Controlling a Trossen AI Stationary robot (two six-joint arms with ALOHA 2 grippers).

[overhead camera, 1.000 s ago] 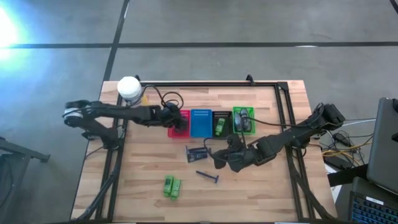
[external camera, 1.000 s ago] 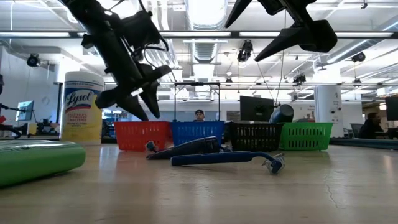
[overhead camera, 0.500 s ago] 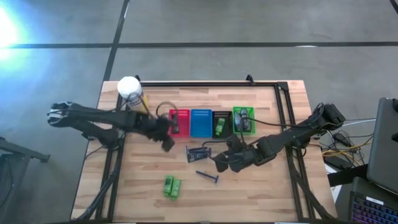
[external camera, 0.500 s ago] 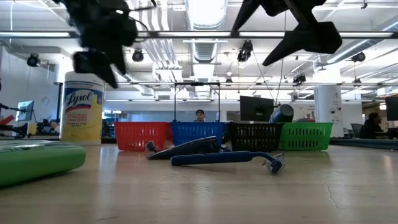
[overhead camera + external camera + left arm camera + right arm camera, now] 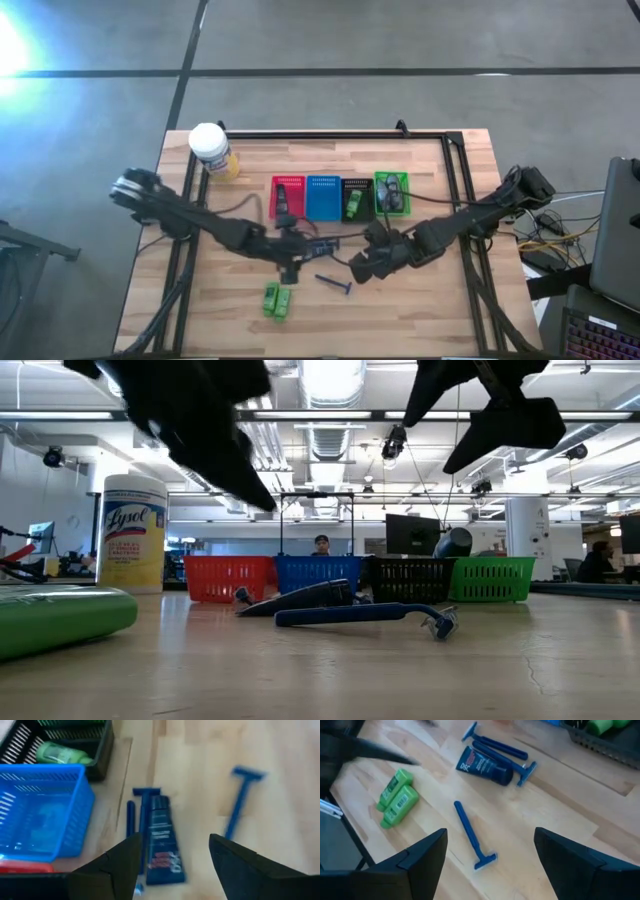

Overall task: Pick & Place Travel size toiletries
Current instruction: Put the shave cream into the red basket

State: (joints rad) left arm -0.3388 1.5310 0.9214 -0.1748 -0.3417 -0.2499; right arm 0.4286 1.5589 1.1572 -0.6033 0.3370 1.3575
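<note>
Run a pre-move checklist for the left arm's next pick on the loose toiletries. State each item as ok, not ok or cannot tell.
1. Left gripper open and empty: ok, fingers spread with nothing between them.
2. Target under it: ok, the dark-blue tube lies flat on the table, framed between the fingers.
3. Tube free of neighbours: not ok, a razor lies right against its side.
4. Right gripper out of the way: cannot tell; it hangs open above the lone razor, close to the left gripper in the high view.
5. Green packets clear of the approach: ok, apart near the table's front edge.
</note>
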